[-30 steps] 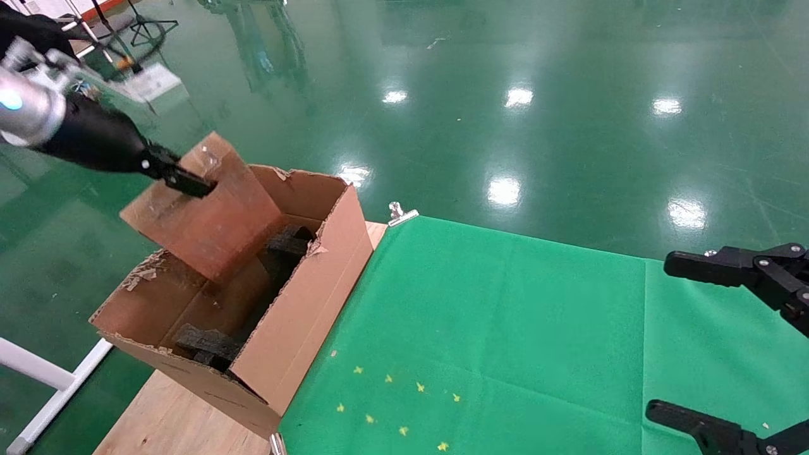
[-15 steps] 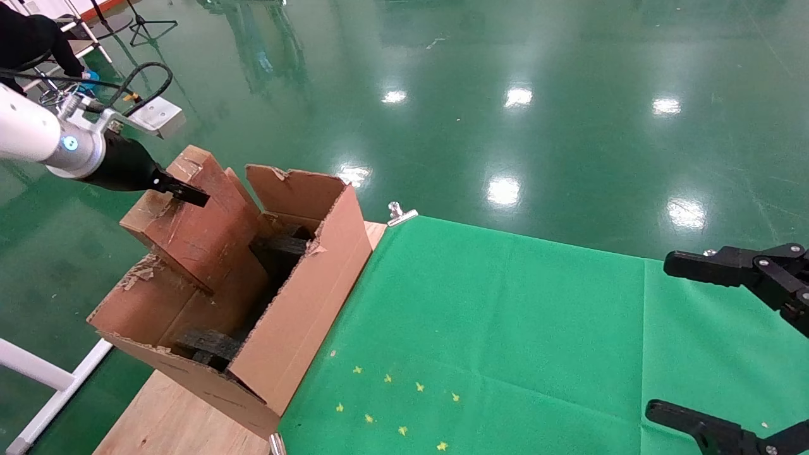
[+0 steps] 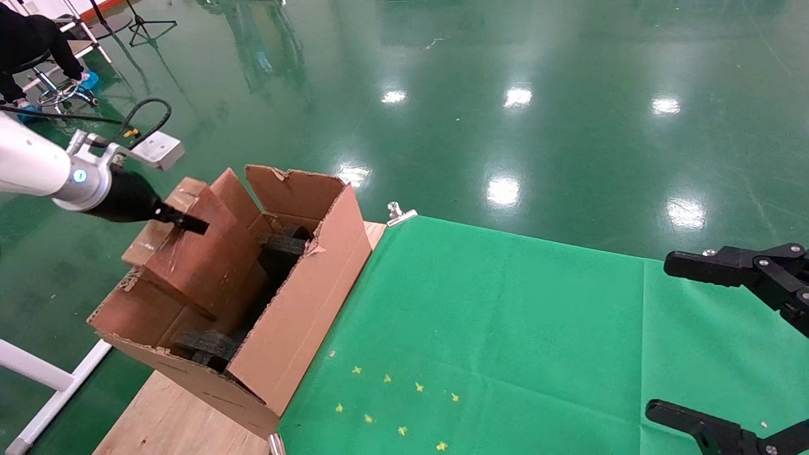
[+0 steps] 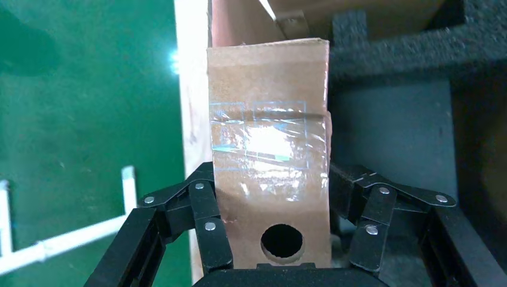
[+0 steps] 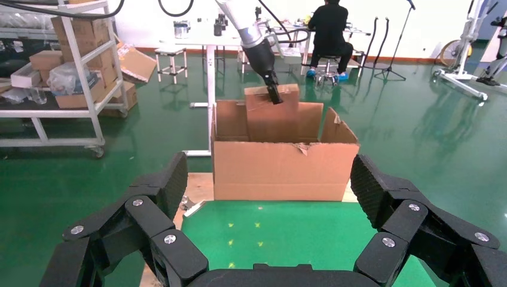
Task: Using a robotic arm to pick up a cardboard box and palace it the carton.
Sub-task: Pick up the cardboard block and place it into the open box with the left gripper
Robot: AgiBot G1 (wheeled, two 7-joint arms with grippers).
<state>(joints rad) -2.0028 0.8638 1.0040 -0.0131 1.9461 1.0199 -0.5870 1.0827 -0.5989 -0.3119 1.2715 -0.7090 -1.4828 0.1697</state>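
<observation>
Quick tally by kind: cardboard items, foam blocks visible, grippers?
Cardboard: 2 (cardboard box, carton)
Foam blocks visible: 2 (far foam block, near foam block)
Grippers: 2 (left gripper shut on the cardboard box, right gripper open)
Total: 6

— Where does your head camera sit?
— High, looking forward and down over the carton (image 3: 278, 303) and green cloth (image 3: 505, 341).
— And your wrists?
— Left wrist looks close along the cardboard box (image 4: 269, 173) into the carton. Right wrist faces the carton (image 5: 284, 161) from farther back, level.
</observation>
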